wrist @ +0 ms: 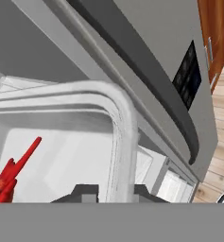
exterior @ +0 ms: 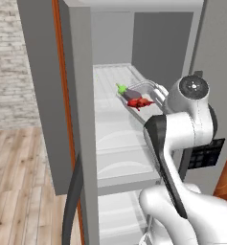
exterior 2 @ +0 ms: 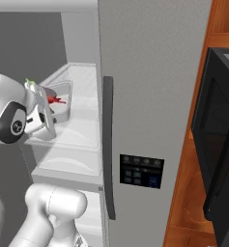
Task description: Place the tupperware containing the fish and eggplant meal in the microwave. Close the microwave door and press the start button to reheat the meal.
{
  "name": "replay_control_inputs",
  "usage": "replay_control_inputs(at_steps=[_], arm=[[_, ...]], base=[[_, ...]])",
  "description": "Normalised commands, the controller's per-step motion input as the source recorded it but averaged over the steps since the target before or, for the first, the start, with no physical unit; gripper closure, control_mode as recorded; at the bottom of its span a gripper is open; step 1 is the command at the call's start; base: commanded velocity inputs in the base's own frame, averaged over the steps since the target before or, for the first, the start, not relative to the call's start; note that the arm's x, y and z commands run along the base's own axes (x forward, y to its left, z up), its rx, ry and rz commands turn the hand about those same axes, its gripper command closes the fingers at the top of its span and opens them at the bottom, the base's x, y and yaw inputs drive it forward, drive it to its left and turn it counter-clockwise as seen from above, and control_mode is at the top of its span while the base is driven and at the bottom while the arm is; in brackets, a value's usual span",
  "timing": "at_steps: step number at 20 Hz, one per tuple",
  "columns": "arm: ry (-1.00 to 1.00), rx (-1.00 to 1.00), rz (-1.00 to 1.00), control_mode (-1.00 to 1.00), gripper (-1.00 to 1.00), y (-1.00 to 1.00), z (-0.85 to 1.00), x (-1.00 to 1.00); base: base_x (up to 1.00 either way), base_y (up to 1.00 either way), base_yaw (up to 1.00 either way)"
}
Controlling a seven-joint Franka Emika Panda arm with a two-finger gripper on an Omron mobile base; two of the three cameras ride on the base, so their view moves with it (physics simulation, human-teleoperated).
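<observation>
The tupperware point(exterior: 144, 95) sits on a fridge shelf point(exterior: 110, 124) with the red fish point(exterior: 140, 103) and eggplant point(exterior: 130, 92) inside. The gripper point(wrist: 110, 191) has its two fingers on either side of the rim; whether it grips cannot be told. The tray looks light, stiff and slippery, so hold the rim tight and keep it flat.

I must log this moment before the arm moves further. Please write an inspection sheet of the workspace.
Surface: clear fridge shelf inside the open fridge.
Job's things: tupperware with red fish and eggplant inside; microwave at right, door open.
Clutter: nothing seen.
Grippers: gripper, one finger on each side of the tupperware's rim; whether it grips cannot be told.
Cables: nothing seen.
Surroundings: grey fridge door with dark control panel, wooden floor, brick wall.
</observation>
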Motion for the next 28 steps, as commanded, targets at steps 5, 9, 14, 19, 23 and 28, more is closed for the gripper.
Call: replay_control_inputs(at_steps=[5, 9, 14, 19, 23, 28], arm=[[-0.03, 0.04, 0.0, -1.0, 1.0, -0.27, 0.0, -0.5], [-0.01, 0.03, 0.0, -1.0, 1.0, -0.21, 0.0, -0.39], [-0.02, 0.03, 0.0, -1.0, 1.0, -0.2, 0.0, -0.42], [-0.01, 0.01, 0.08, -1.0, 1.0, -0.02, 0.0, -0.43], [-0.01, 0.0, 0.04, -1.0, 1.0, -0.04, 0.0, -0.34], [0.0, 0.0, 0.0, -1.0, 1.0, -0.06, 0.0, -0.04]], base=[[0.0, 0.0, 0.0], [0.0, 0.0, 0.0], [0.0, 0.0, 0.0], [0.0, 0.0, 0.0], [0.0, 0.0, 0.0], [0.0, 0.0, 0.0]])
